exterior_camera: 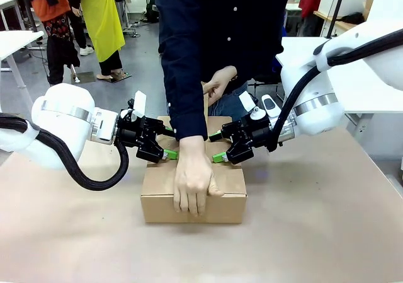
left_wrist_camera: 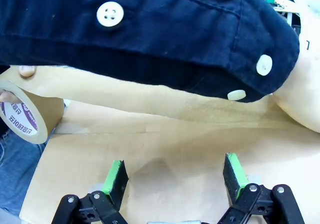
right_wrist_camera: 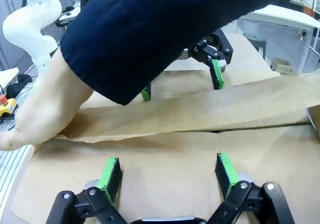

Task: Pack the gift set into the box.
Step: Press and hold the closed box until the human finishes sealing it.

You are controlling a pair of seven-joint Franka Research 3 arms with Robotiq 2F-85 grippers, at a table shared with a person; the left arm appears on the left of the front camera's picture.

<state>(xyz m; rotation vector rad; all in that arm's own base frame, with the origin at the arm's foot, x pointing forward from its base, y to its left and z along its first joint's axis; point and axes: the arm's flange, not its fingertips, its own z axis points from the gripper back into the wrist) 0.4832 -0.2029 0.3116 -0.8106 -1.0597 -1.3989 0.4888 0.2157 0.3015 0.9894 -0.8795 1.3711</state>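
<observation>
Two end effectors flank the box (exterior_camera: pixel 192 188) on the tabletop (exterior_camera: pixel 327 226), and we judge the main risk to lie in how crowded its top is. Our left end effector (exterior_camera: pixel 168 150) and right end effector (exterior_camera: pixel 216 152) both hang at the top flaps with fingers spread and nothing between them, while the person's hand (exterior_camera: pixel 194 179) presses down across the middle of the closed flaps and curls over the near edge. A roll of tape (left_wrist_camera: pixel 22 115) sits in the person's other hand at the far side, so we take the step to be sealing the seam. If either arm pushes inward now, a green pad could strike the person's wrist or sleeve (left_wrist_camera: pixel 150 29), which hangs close above our left fingers. If instead we lift away too early, the flaps (right_wrist_camera: pixel 190 114) may spring up, since the right wrist view shows a strip of tape still stretched above the seam. A sideways nudge could also slide the box under the hand and skew the tape line. As for contents, the flaps are folded shut, so we cannot see inside; we judge the gift set is already within, though the closed top hides it and we cannot confirm how it lies.
</observation>
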